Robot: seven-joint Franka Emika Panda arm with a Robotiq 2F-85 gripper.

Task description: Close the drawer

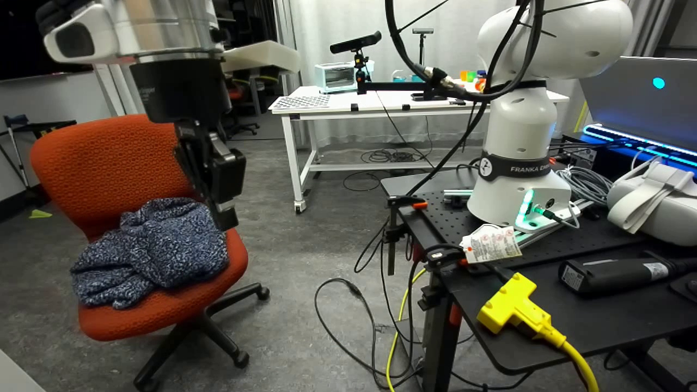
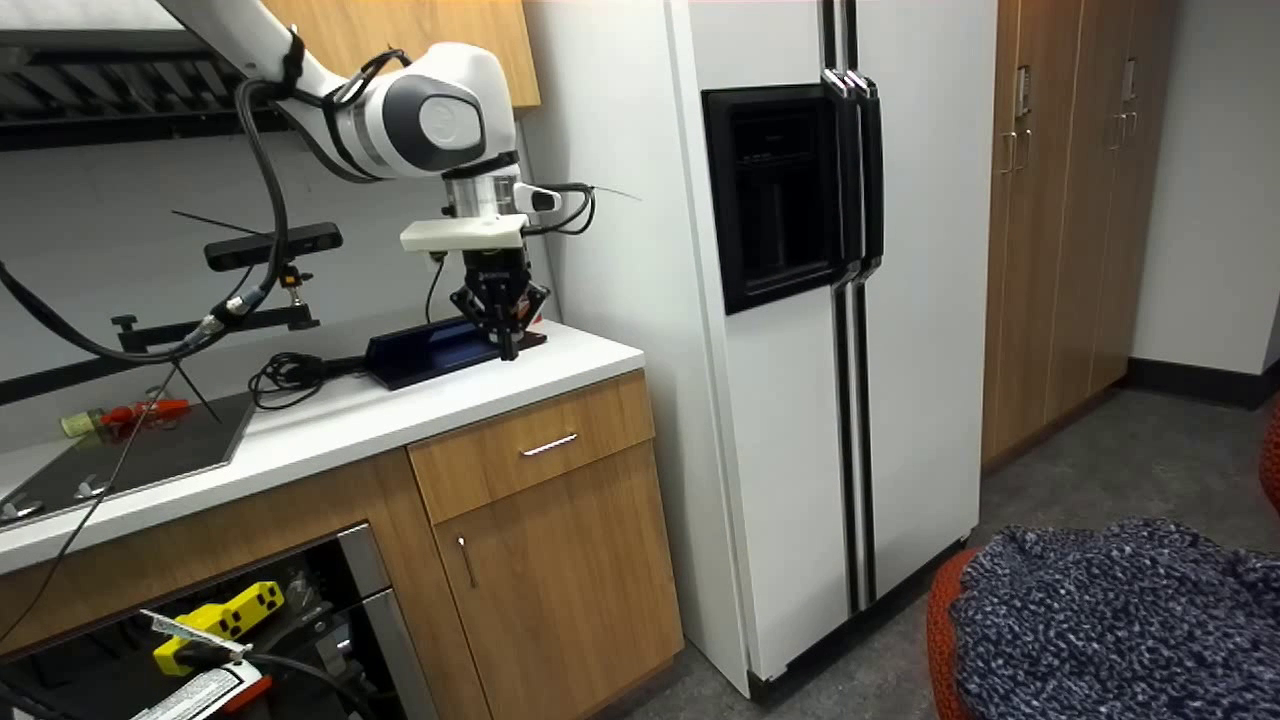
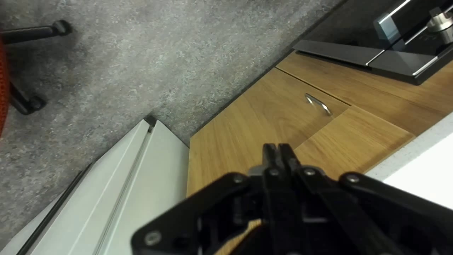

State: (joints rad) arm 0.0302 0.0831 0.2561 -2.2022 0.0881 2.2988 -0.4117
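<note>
The drawer's wooden front (image 2: pixel 530 425), with a silver handle (image 2: pixel 549 445), sits under the white counter and looks flush or nearly flush with the cabinet. No white interior shows. In the wrist view the drawer front (image 3: pixel 348 141) is partly hidden behind my fingers, and its handle does not show. My gripper (image 3: pixel 276 146) points down with its fingertips together and nothing between them. In the exterior views the gripper (image 2: pixel 508 350) (image 1: pixel 224 213) hangs higher than the drawer, apart from it. How far it stands out from the counter edge I cannot tell.
The white counter (image 2: pixel 400 415) bears a dark blue tray (image 2: pixel 430 352) and a cooktop (image 2: pixel 190 450). A cabinet door (image 2: pixel 570 570) is below the drawer. A white refrigerator (image 2: pixel 790 450) stands beside it. An orange chair (image 1: pixel 109 163) holds a blue-grey knit cloth (image 1: pixel 163 245).
</note>
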